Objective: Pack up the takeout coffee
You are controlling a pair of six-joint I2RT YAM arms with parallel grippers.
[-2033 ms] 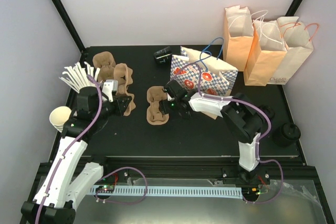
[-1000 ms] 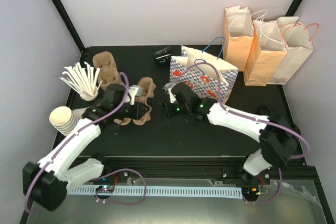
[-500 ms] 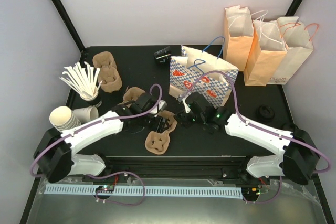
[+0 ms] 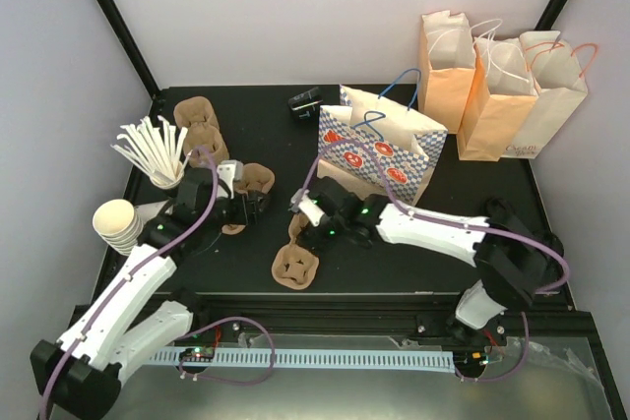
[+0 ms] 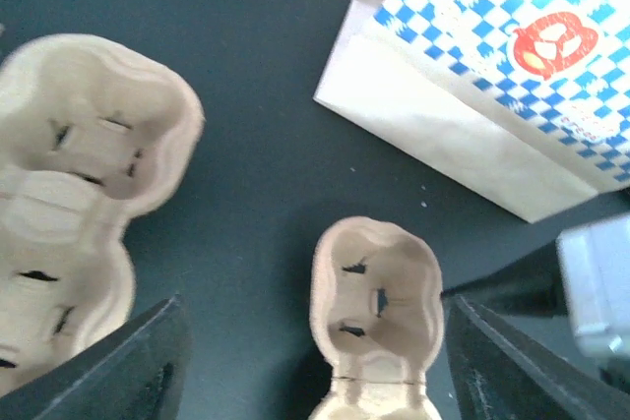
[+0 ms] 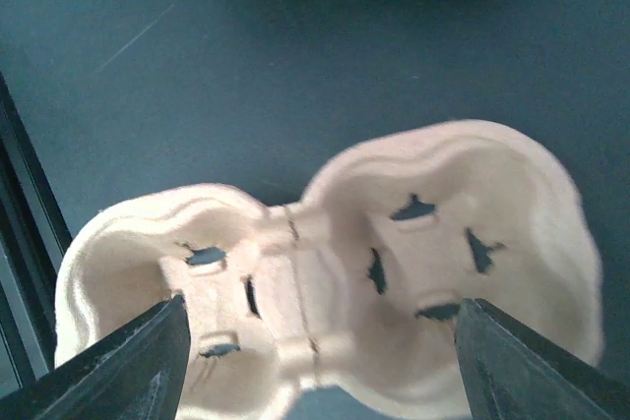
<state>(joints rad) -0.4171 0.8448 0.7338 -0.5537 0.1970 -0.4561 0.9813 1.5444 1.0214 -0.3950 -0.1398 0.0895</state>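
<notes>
The takeout coffee does not show in any view; my right arm's elbow lies across the table's right side. My left gripper (image 4: pixel 248 206) is open beside a brown pulp carrier (image 4: pixel 254 182). In the left wrist view its dark fingers (image 5: pixel 138 366) stand wide apart, with one end of a carrier (image 5: pixel 376 307) on the mat between them. My right gripper (image 4: pixel 307 219) hovers open over the front carrier (image 4: pixel 295 263). In the right wrist view that two-cup carrier (image 6: pixel 335 282) fills the gap under the spread fingers (image 6: pixel 522 366).
A blue-checked paper bag (image 4: pixel 379 145) stands just behind my right gripper, and three orange bags (image 4: pixel 492 76) stand at the back right. Stacked cream cups (image 4: pixel 116 223), white stirrers (image 4: pixel 153 150) and more carriers (image 4: pixel 202 125) crowd the left. A small black object (image 4: pixel 305 101) lies at the back.
My left gripper has opened, let go of the front carrier and drawn back to the left. My right gripper has swung left and now hangs over that carrier.
</notes>
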